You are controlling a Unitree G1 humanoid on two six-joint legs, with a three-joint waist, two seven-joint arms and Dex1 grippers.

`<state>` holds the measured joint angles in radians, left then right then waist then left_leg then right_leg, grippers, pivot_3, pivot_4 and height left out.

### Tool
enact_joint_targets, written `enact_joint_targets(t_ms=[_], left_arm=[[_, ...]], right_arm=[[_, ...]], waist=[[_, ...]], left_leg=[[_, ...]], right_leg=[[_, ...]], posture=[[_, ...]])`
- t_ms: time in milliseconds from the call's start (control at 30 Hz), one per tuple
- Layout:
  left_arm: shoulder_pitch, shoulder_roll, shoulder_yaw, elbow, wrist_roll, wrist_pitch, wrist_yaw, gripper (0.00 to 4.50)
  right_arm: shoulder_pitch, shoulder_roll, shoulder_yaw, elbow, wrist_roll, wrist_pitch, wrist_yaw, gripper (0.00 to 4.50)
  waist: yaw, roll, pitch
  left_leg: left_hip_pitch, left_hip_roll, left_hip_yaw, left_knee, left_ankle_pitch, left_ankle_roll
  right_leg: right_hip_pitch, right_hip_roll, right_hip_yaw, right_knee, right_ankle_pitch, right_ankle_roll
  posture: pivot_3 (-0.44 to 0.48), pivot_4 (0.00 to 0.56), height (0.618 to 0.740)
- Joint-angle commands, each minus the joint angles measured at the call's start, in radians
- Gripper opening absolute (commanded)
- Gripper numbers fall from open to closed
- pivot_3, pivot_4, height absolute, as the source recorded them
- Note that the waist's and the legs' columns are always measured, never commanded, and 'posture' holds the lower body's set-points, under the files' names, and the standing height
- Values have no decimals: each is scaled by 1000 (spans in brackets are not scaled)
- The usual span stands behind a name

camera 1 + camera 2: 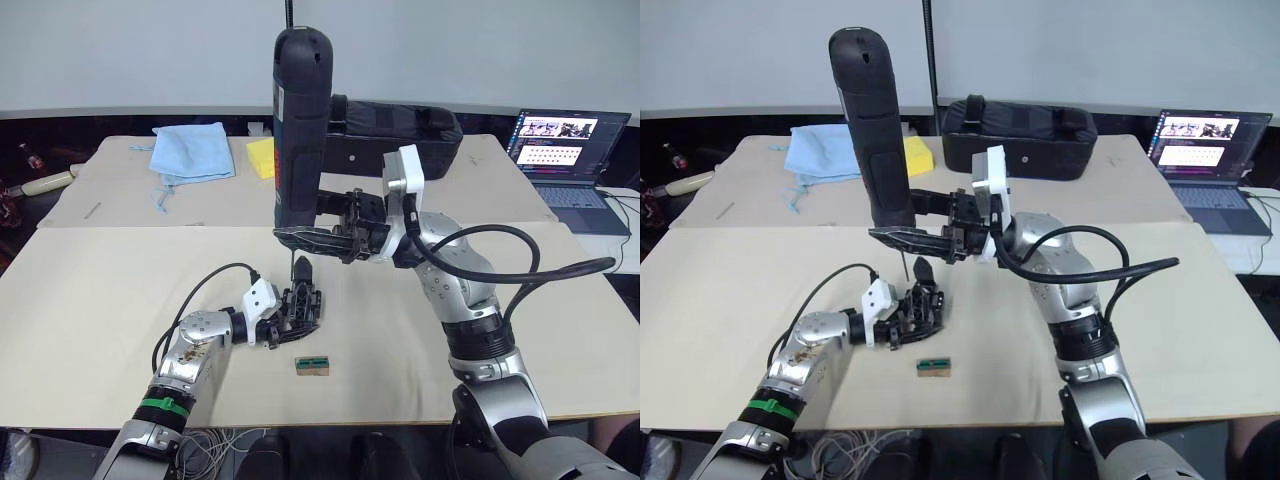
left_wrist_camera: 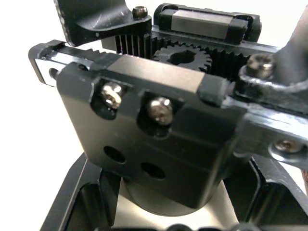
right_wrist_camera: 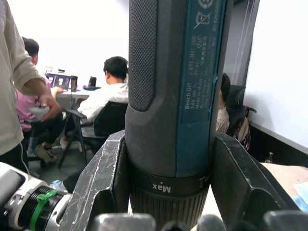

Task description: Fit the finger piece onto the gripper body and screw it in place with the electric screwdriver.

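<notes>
The right claw is clenched around the lower part of the electric screwdriver, which stands upright with its thin bit pointing down to the gripper body. The left claw grasps that gripper body and keeps it low on the counter. The finger piece stands on top of the body, tip up, just under the bit.

I think the main risk is that the bit misses the screw head: the tool is tall and held only near its bottom, so it may lean and slide off, or push the finger piece out of its seat. The body could also turn in the left claw under the torque.

The black padded bag at the far side looks closed; its contents I cannot see. A tiny brown-and-green box lies near the body; what is inside is too small to tell.
</notes>
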<state>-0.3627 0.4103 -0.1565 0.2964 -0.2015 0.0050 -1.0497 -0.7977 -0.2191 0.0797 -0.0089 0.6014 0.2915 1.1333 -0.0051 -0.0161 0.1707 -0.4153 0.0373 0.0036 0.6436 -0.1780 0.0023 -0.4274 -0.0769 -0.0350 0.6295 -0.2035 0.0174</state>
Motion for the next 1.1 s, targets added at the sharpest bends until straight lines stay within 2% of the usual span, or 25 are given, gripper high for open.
enact_joint_targets(t_ms=[33,100,267,500,633,767,933,1100], left_arm=[[4,1,-5,21,16,28,17,3696],[7,7,1,15,9,35,12,4453],[52,53,23,-45,-12,50,-12,4453],[165,179,146,-154,-119,66,-72,4453],[261,265,256,-175,-249,47,-226,4453],[323,354,323,-140,-264,-35,-341,4453],[354,382,358,-174,-292,-57,-387,4453],[352,339,261,-307,-275,-24,-369,4453]], right_arm=[[-1,-16,-61,-85,75,-3,13,1928],[7,-28,-70,-109,98,11,14,1928],[27,-72,-97,-169,149,51,7,1928],[139,-233,-209,-235,182,88,-6,1928],[261,-357,-302,-242,193,100,13,1928],[387,-425,-356,-244,151,19,66,1928],[496,-412,-353,-354,186,14,34,1928],[522,-304,-217,-492,182,15,-27,1928]], waist=[[1,0,0],[2,0,0],[-7,0,0],[-8,0,0],[-4,0,1],[4,0,3],[9,3,5],[9,2,6]], left_leg=[[0,0,0,0,0,0],[0,0,0,0,0,0],[0,1,0,0,0,0],[-1,3,0,-3,0,0],[-9,3,1,-3,0,0],[-10,2,3,-3,0,0],[-9,5,5,-3,0,-1],[-9,9,9,-3,-1,-2]], right_leg=[[0,0,0,0,0,0],[0,0,0,0,0,0],[-1,0,0,0,0,0],[-4,1,-1,0,-2,-3],[-12,0,-1,0,-4,-9],[-13,0,0,-1,-5,-9],[-13,0,0,-1,-6,-11],[-13,1,0,-1,-6,-11]], posture=[[0,150,740],[0,150,740],[0,150,740],[0,150,740],[0,150,740],[0,150,740],[0,150,740],[0,150,740]])
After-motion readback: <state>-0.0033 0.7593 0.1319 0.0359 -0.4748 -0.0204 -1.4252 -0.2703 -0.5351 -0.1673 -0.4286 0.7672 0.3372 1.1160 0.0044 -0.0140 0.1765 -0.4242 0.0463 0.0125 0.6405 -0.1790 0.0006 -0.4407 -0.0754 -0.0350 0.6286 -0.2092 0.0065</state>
